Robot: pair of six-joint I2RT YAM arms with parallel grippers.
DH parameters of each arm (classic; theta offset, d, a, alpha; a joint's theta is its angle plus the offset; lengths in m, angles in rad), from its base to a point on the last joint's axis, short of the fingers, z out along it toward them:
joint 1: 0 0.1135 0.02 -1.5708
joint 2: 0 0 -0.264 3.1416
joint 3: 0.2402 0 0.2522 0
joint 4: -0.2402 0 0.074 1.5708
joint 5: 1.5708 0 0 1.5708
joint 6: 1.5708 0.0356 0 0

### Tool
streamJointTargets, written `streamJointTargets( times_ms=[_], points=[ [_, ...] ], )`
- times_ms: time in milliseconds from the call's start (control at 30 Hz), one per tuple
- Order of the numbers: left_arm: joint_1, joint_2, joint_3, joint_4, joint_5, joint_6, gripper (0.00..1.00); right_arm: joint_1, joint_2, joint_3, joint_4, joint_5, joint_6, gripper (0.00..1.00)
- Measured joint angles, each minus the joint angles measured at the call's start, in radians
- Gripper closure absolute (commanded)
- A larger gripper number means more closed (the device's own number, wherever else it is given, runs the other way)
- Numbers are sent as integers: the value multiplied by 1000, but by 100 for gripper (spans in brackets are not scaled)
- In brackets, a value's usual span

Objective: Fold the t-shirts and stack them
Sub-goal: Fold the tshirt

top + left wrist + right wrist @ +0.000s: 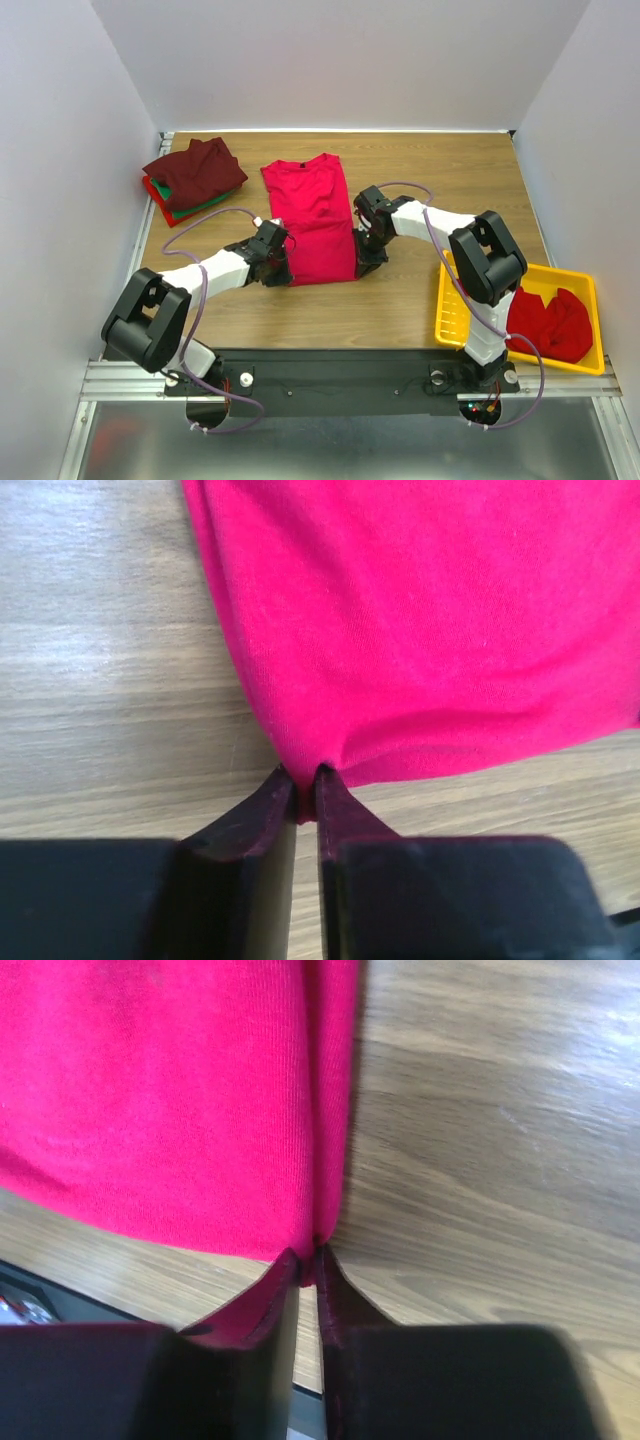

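One crimson t-shirt [312, 220] lies flat at the middle of the table [450, 190], its collar toward 12 o'clock and its hem toward 6 o'clock. Its sleeves look tucked in already, so it reads as a long narrow panel rather than a full shirt shape.

At the hem's 7 o'clock corner the left gripper [290, 275] is clenched on the cloth; its wrist view shows the two tips nearly together with a pucker of red fabric drawn in between them. At the 5 o'clock corner the right gripper [358, 270] is pinched on the other hem corner in the same way, the shirt's folded side edge running straight up from its tips. Both corners sit on or just above the wood; I cannot tell which.

Out at 10 o'clock sits a stack [195, 175] of finished shirts: a maroon shirt [200, 168] on top, a green shirt [190, 212] showing as a thin edge under it, and a red layer at the bottom. At 4 o'clock a yellow tray [448, 310] holds a crumpled red shirt [550, 322], not yet touched.

As I judge it, the task is past its midpoint. Several shirts are folded and stacked. The middle one has its lengthwise folds made and needs the hem carried toward the collar, then a move onto the pile. The tray's shirt has every step left.
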Motion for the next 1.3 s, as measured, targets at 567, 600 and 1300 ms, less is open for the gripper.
streamJointTargets(
  times_ms=[567, 600, 1300],
  points=[
    [-32, -164, -1, -132, 191, 10, 100, 6, -123, -48, -130, -20, -47, 100],
    [-39, -174, 0, -146, 208, 9, 100, 6, -148, -48, -157, -26, -52, 100],
    [-144, -474, 127, -443, 546, -252, 100, 19, -529, 13, -612, -193, -28, 99]
  ],
)
